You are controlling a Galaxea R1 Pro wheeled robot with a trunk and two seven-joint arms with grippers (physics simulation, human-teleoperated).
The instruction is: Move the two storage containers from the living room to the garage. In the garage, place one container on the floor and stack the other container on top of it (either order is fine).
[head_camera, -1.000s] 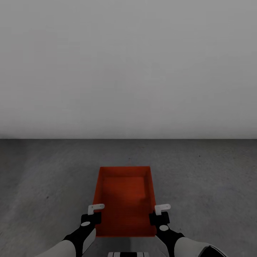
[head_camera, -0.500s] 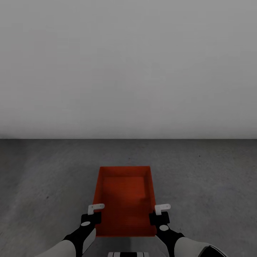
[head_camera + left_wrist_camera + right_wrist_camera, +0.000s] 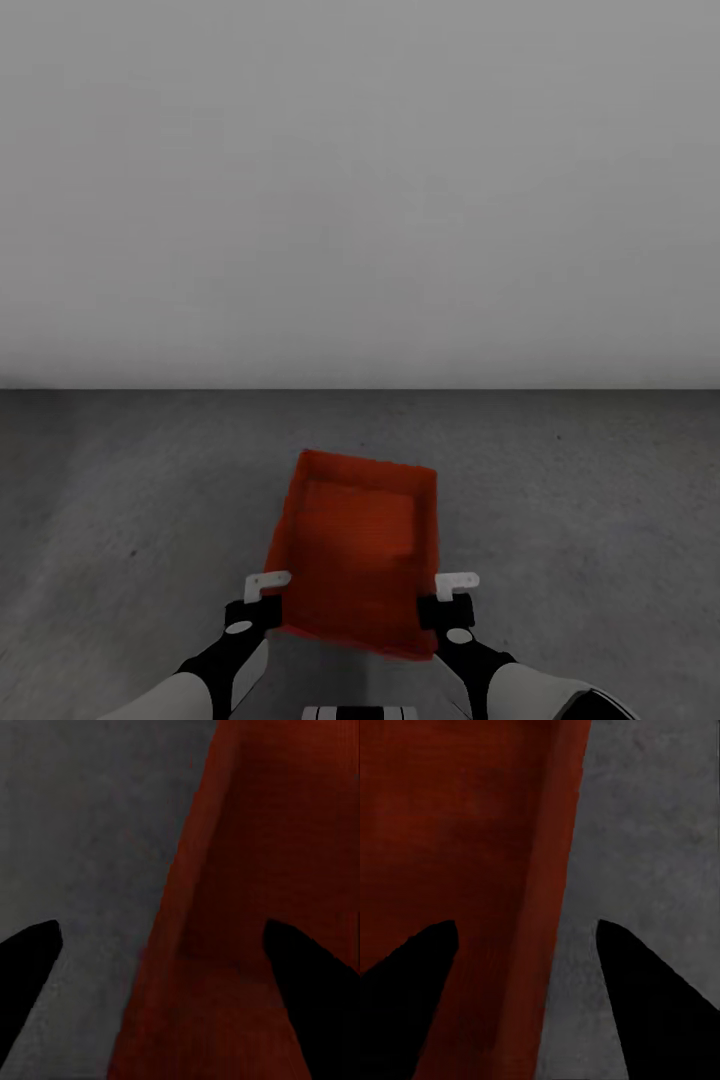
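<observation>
one storage container (image 3: 355, 545) is seen in the head view, orange-red and without a lid, over the floor (image 3: 600, 520) of dark grey concrete. it is placed in the near middle of the scene, between the two arms, and it is turned a little, so that its far end points slightly to the right. its near right corner looks lower than its near left corner, but whether the container rests on the floor or is lifted cannot be told. behind it a plain pale grey wall (image 3: 360, 190) is met by the floor along a straight line.

the left gripper (image 3: 262, 592) is found at the near left edge of the container and the right gripper (image 3: 452, 590) at the near right edge. in the left wrist view the two dark fingers (image 3: 26, 975) are spread wide, and the left wall of the container (image 3: 247, 907) is seen running between them, with bare floor (image 3: 90, 832) beside it. in the right wrist view the fingers (image 3: 649, 997) are also spread wide, with the right wall of the container (image 3: 472, 832) passing between them and floor (image 3: 660, 817) on the outer side. no finger is seen pressed against either wall; both pairs of jaws stand apart and nothing is pinched by them.
</observation>
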